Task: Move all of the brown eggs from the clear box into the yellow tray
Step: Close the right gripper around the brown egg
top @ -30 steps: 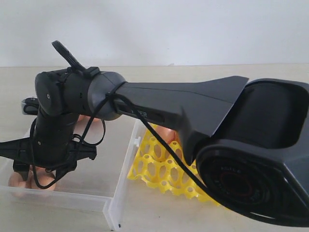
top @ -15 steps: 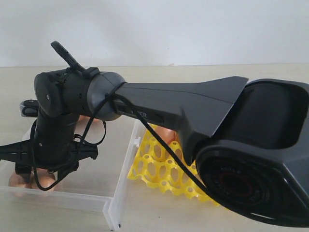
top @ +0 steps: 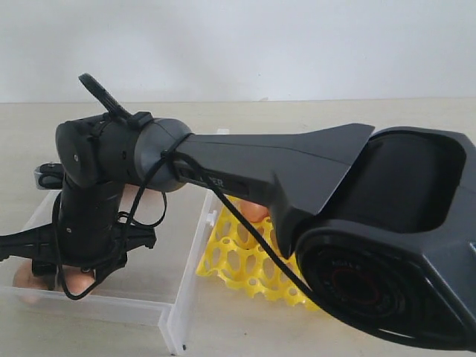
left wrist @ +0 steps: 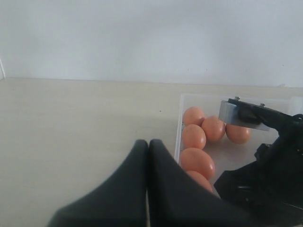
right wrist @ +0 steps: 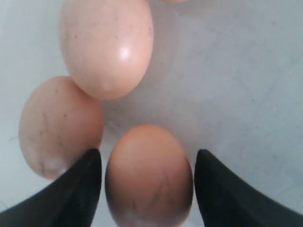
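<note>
My right gripper (right wrist: 147, 156) is open and straddles one brown egg (right wrist: 149, 176) on the floor of the clear box (right wrist: 236, 85). A small gap shows on one side of the egg. Two more brown eggs (right wrist: 106, 45) (right wrist: 59, 125) lie just beyond it. From outside, the right gripper (top: 63, 277) hangs low in the near left corner of the clear box (top: 111, 306), with eggs (top: 24, 277) beside it. The yellow tray (top: 242, 262) sits to the right of the box, mostly behind the arm. My left gripper (left wrist: 148, 144) is shut and empty, outside the box wall (left wrist: 179, 127).
The right arm (top: 297, 167) stretches across the tray and box and hides most of both. A row of brown eggs (left wrist: 197, 162) lies along the box wall next to the left gripper. An egg (top: 253, 212) shows at the tray's far side.
The right gripper has sunk lower into the box's near left corner, down around the eggs there. The arm has dropped slightly with it.
</note>
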{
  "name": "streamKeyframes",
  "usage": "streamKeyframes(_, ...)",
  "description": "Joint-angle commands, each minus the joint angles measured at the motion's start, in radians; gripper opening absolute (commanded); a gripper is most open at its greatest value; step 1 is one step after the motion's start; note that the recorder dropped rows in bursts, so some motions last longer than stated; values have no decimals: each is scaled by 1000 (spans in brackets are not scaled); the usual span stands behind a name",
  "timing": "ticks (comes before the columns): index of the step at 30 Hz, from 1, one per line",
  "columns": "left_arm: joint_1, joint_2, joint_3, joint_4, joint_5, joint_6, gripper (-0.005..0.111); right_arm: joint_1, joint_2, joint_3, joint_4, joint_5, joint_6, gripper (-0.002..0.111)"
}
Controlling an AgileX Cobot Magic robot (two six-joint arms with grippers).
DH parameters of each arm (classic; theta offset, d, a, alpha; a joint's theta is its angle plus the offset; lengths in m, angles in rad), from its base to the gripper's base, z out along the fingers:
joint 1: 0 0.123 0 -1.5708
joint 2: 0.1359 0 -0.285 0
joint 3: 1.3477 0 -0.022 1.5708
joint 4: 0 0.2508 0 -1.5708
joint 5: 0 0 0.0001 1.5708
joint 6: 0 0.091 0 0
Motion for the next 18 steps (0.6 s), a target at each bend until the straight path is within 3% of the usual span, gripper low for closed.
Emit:
streamKeyframes(1,1,3,-4,-5,0,1,-4,1,0,-3,-9,0,-16,56)
streamKeyframes(3,1,3,-4,-5,0,1,-4,1,0,-3,-9,1,-16,46)
streamKeyframes(8,1,3,-4,-5,0,1,-4,1,-14,-3,-60,-2,-51,0)
streamKeyframes(13,1,3,-4,-5,0,1,-4,10,-58,-3,-250,-21,-62,0)
streamKeyframes(18,1,3,-4,-5,0,1,-4,10,-105,-3,-297,-105,-44,0)
